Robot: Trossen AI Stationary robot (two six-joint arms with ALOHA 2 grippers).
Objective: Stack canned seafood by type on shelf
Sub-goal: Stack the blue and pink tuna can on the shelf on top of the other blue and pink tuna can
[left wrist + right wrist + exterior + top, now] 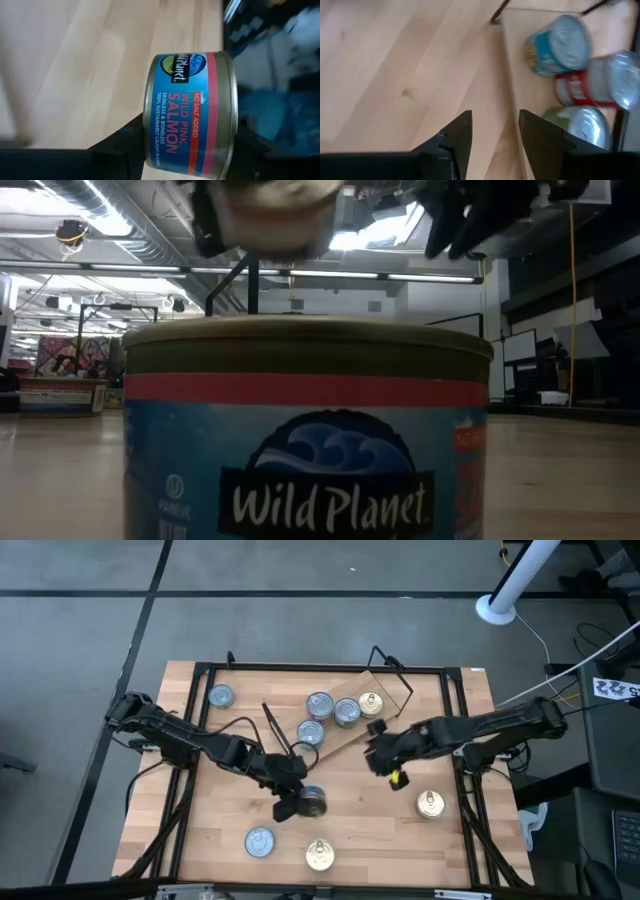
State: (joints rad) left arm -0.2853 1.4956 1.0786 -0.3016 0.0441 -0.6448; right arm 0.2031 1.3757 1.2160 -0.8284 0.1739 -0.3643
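Two hands work near the shelf (358,718): the left hand (187,150) clamps a Wild Planet salmon tin (189,112); the right hand (495,132) hovers beside the shelf, parted and empty.

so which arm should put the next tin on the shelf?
Left. Its end effector already grips a blue salmon tin; the right end effector is open and empty beside the shelf.

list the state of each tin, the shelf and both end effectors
salmon tin: gripped by left end effector, on its side
right end effector: open, empty, near shelf
shelf: skewed, holding tins
tins on shelf: upright, clustered
loose tins: upright on table
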